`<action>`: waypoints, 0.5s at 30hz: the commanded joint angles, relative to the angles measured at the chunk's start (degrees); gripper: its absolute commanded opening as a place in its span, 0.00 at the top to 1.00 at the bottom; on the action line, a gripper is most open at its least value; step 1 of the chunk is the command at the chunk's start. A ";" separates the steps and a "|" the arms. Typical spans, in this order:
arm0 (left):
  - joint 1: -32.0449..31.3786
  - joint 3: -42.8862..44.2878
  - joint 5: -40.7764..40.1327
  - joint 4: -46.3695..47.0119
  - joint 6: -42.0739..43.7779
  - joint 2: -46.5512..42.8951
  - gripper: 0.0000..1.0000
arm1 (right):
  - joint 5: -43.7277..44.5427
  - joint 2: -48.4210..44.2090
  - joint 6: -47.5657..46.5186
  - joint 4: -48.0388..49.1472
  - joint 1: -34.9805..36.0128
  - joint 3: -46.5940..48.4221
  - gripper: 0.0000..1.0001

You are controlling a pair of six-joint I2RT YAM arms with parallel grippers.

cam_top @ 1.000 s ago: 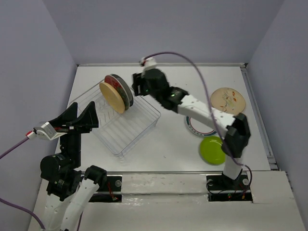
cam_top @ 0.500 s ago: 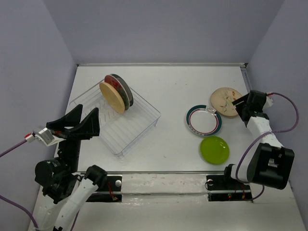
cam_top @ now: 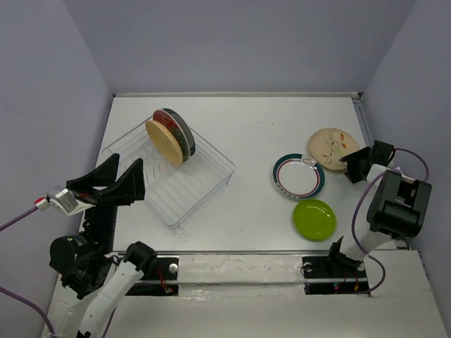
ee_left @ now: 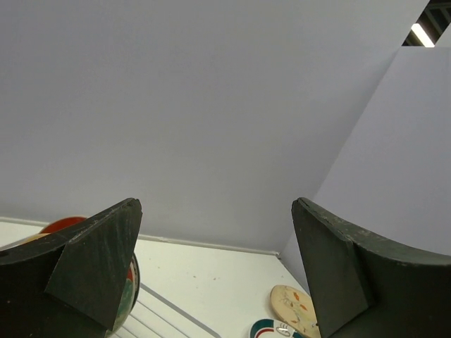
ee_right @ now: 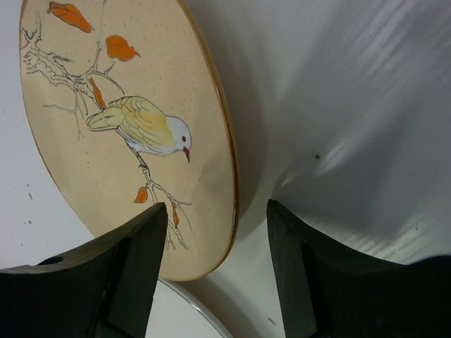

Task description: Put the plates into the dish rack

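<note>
The clear wire dish rack (cam_top: 184, 189) sits at the left. An orange-yellow plate (cam_top: 164, 143) stands upright in it, with a red plate (cam_top: 176, 128) and a dark-rimmed one close behind. A beige plate with a bird picture (cam_top: 331, 146) lies flat at the right. A white teal-rimmed plate (cam_top: 298, 177) and a lime green plate (cam_top: 314, 219) lie near it. My right gripper (cam_top: 351, 167) is open at the beige plate's (ee_right: 127, 120) near edge (ee_right: 215, 232), one finger over the plate and one over the table. My left gripper (cam_top: 123, 179) is open, empty and raised beside the rack (ee_left: 215, 267).
The purple walls close in the table on three sides. A raised strip (cam_top: 373, 169) runs along the right table edge, close to my right arm. In the left wrist view the red plate (ee_left: 67, 224), rack wires (ee_left: 169, 313) and beige plate (ee_left: 296, 310) show low.
My right arm has swung from the rack across to the far right and come down at the beige plate's edge. My left arm has barely moved.
</note>
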 commanded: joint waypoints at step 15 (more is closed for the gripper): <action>-0.31 1.21 -2.85 1.73 2.39 3.13 0.01 | -4.12 4.82 3.83 16.87 -3.02 -0.14 0.93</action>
